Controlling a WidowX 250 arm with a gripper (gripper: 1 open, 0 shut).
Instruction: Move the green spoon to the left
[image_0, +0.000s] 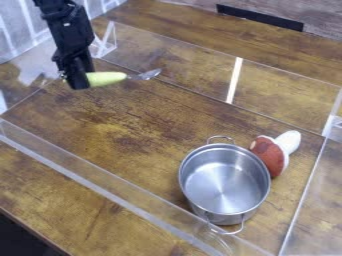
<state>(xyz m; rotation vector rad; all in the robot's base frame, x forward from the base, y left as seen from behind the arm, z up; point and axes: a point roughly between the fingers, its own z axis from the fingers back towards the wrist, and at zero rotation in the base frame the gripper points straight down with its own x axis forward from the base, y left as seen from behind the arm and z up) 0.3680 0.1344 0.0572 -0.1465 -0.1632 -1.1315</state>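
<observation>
Pincer (78, 79) pinching the green spoon (115, 77) by its thick handle end, at the counter's (147, 120) far left; spoon looks light and stiff, its rounded handle likely slippery

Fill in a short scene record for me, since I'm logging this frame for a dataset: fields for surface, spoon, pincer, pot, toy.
surface: wooden table with clear acrylic walls around it
spoon: green spoon, far left of view, handle end in the pincer, silver bowl pointing right
pincer: pincer shut on the green spoon, pointing steeply down
pot: steel pot, empty, near right, upright
toy: red-brown and white mushroom-like toy, lying just right of the pot, apparently touching its rim
</observation>
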